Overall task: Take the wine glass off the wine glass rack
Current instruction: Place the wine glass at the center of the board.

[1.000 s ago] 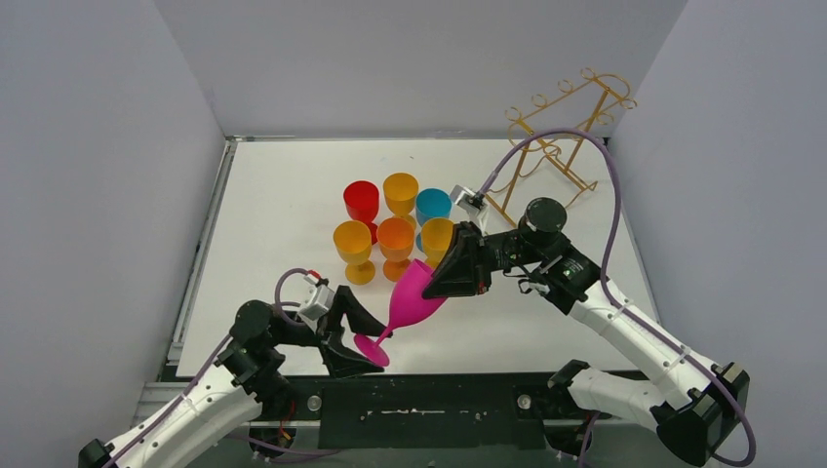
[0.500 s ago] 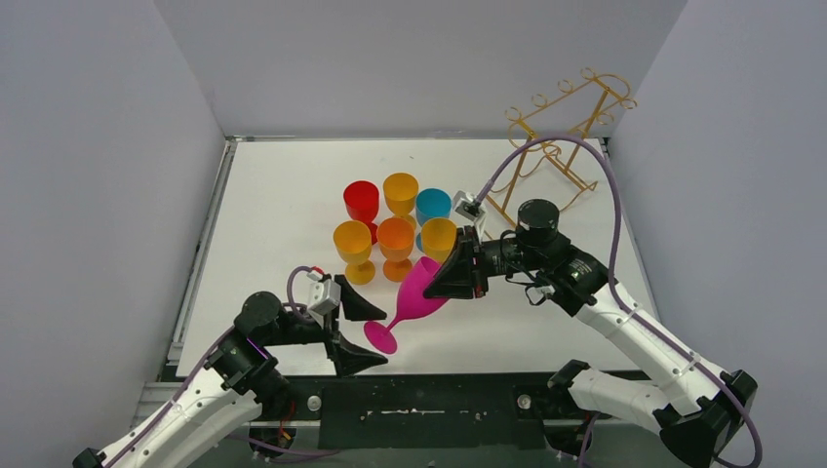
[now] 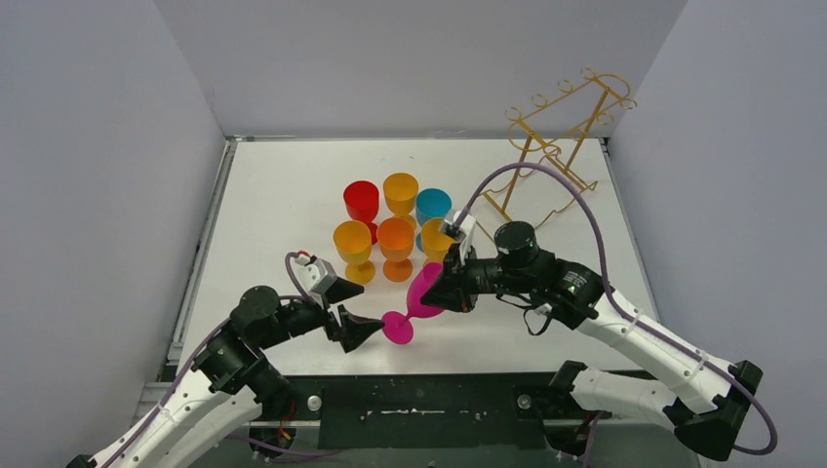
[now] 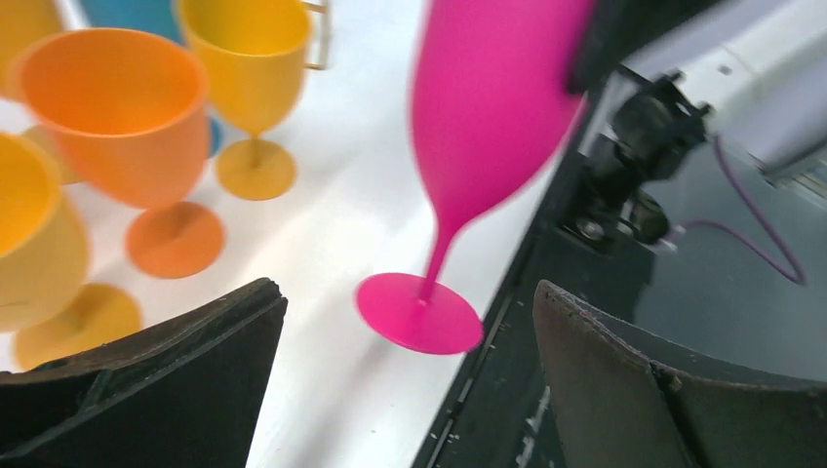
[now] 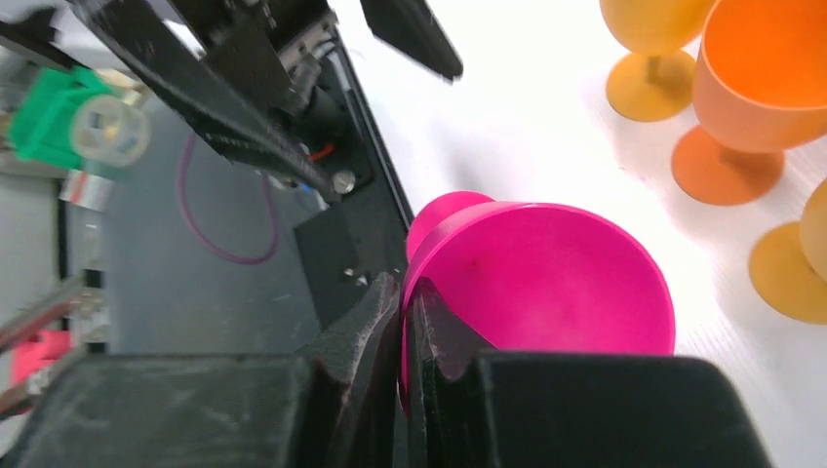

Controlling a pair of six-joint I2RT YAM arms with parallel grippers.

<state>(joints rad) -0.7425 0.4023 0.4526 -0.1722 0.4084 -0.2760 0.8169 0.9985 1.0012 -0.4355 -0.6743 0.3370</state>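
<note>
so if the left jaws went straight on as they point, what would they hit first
Probably the pink glass: its foot sits dead ahead in the wrist view, nothing in between, though depth is unclear.

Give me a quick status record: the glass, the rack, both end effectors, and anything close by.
pink wine glass: off the rack, tilted, foot well up in the air above the front part of the table
right end effector: shut on the pink glass's rim
left end effector: open, facing the foot, apart from it
wine glass rack: back right, no glass visible on it
other glasses: six upright, clustered behind the pink one
</note>
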